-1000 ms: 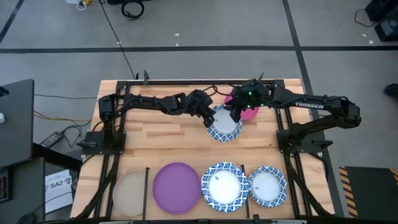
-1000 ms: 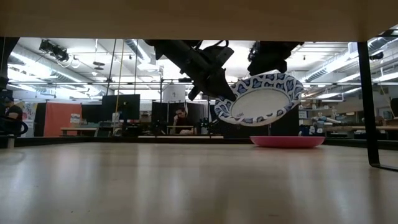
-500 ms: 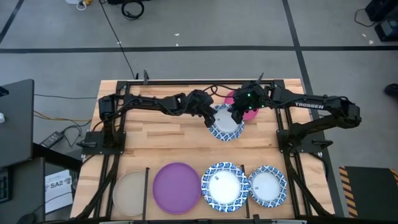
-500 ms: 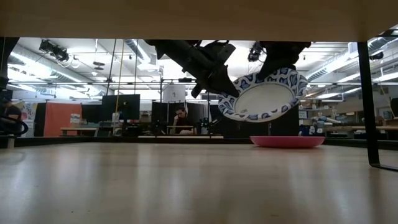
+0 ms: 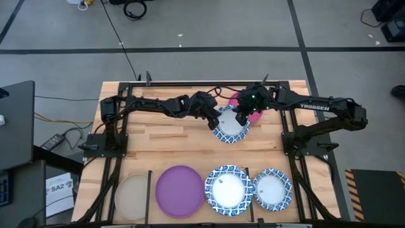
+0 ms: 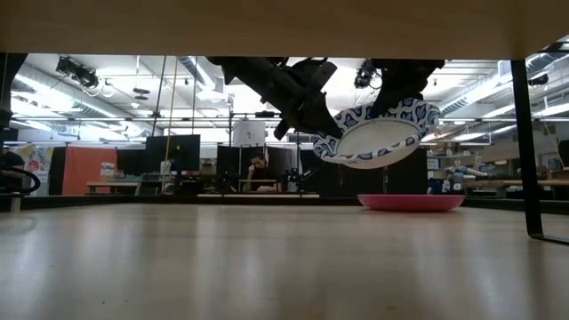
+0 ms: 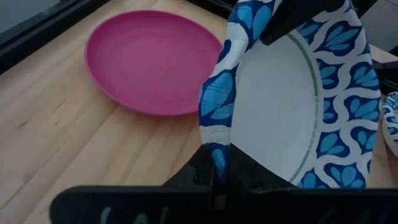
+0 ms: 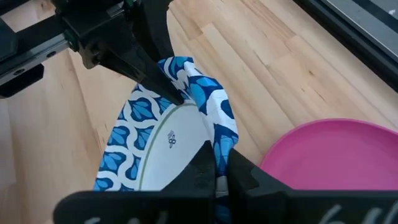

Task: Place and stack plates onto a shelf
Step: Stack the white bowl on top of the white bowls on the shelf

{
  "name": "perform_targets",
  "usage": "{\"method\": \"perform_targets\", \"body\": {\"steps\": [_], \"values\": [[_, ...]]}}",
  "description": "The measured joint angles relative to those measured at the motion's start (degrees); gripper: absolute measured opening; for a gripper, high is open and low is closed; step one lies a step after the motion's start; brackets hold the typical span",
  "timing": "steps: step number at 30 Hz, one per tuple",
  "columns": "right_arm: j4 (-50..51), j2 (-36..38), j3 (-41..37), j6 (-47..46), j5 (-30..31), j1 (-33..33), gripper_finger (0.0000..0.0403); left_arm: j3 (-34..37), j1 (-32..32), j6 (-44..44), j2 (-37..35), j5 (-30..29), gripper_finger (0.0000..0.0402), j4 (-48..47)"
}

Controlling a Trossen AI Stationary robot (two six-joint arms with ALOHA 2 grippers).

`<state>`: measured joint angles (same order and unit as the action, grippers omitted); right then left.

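Plate [image 5: 230,125] with the blue rim hangs tilted above the table's far middle, pinched at opposite edges by both grippers, left [image 5: 214,120] and right [image 5: 242,118], so this looks like a mid-air handover. Magenta plate [image 6: 410,202] lies flat just beyond. Next, I'd judge, one gripper must let go before the other sets it down on the table.

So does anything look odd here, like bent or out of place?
Yes. The blue-rimmed plate hangs tilted in the air, pinched at opposite edges by the left gripper and the right gripper. Its rim looks crumpled where each grips it, clearest in the right wrist view. The magenta plate lies flat below it.
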<state>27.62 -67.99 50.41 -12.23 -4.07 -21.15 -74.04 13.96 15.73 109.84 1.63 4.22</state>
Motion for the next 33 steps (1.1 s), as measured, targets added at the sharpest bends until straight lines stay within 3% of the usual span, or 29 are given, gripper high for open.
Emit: {"method": "perform_targets", "body": {"steps": [8, 16, 23, 27, 33], "values": [[-0.6, 0.0, 0.0, 0.2, 0.0, 0.0, 0.0007, 0.0, 0.0, 0.0, 0.0, 0.2, 0.0052, 0.8], [-2.0, 0.0, 0.0, 0.4, -0.2, 0.0, 0.0008, 0.0, 1.7, 3.1, -1.6, 9.0, 0.0103, 0.0], [-3.2, 0.0, 0.0, 1.7, 0.1, -0.4, 0.0008, 0.0, 5.0, 2.6, -7.7, 11.6, 0.0107, -4.1], [-3.4, 0.0, 0.0, 1.7, 3.3, -0.5, 0.0008, 0.0, 6.7, 0.4, -12.5, 12.2, 0.0107, -6.4], [-3.6, 0.0, 0.2, 1.7, 4.1, -1.4, 0.0008, 0.0, 8.4, -6.3, -22.3, 11.5, 0.0107, -19.9]]}}
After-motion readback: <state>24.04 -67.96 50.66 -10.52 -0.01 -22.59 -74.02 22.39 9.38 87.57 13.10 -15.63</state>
